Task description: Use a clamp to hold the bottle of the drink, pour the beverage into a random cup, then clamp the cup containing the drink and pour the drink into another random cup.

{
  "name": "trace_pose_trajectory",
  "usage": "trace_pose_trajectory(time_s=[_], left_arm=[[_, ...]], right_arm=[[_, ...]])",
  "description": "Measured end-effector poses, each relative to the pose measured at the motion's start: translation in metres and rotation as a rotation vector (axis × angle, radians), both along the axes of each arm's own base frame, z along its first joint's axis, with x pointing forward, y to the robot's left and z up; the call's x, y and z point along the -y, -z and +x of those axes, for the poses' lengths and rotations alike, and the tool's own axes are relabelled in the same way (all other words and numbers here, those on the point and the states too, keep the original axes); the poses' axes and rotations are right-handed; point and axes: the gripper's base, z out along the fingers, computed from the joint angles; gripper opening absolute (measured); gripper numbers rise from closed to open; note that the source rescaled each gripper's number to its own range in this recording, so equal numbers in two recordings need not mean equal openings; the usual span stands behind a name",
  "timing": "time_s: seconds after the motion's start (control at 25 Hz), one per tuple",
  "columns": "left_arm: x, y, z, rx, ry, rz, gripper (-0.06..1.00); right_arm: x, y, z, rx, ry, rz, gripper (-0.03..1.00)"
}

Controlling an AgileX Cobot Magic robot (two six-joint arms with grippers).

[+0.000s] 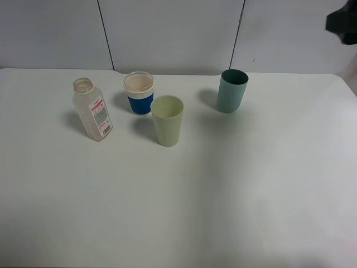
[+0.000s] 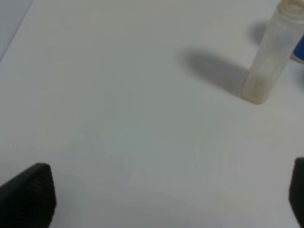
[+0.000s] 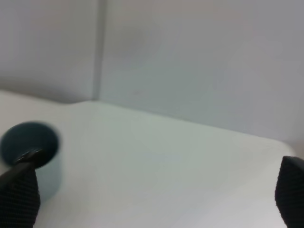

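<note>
A clear uncapped plastic bottle [image 1: 92, 110] with a red-and-white label stands at the left of the white table; it also shows in the left wrist view [image 2: 270, 57]. A blue cup [image 1: 139, 93] with a pale inside stands right of it, and a pale green cup [image 1: 167, 120] stands in front of that. A teal cup [image 1: 232, 90] stands farther right and shows in the right wrist view [image 3: 34, 154]. My left gripper [image 2: 166, 199] is open and empty, well short of the bottle. My right gripper [image 3: 152, 199] is open and empty, apart from the teal cup.
The white table [image 1: 223, 195] fills the exterior view, with a grey panelled wall [image 1: 167, 28] behind it. A dark part of the right arm [image 1: 343, 22] shows at the top right corner. A sliver of the blue cup [image 2: 299, 50] shows beside the bottle in the left wrist view.
</note>
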Motion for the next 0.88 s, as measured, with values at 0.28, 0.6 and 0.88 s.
trace_pose_trajectory(time_s=[0.28,0.6,0.88], left_arm=[[0.000,0.000,0.000,0.000,0.000,0.000,1.00],[0.000,0.000,0.000,0.000,0.000,0.000,1.00],[0.000,0.000,0.000,0.000,0.000,0.000,1.00]], right_arm=[[0.020,-0.028,-0.070,0.028,0.131,0.039,0.99],[0.016,-0.035,-0.152,0.036,0.144,0.098,0.99],[0.011,-0.022,-0.222,0.061,0.127,0.140,0.99]])
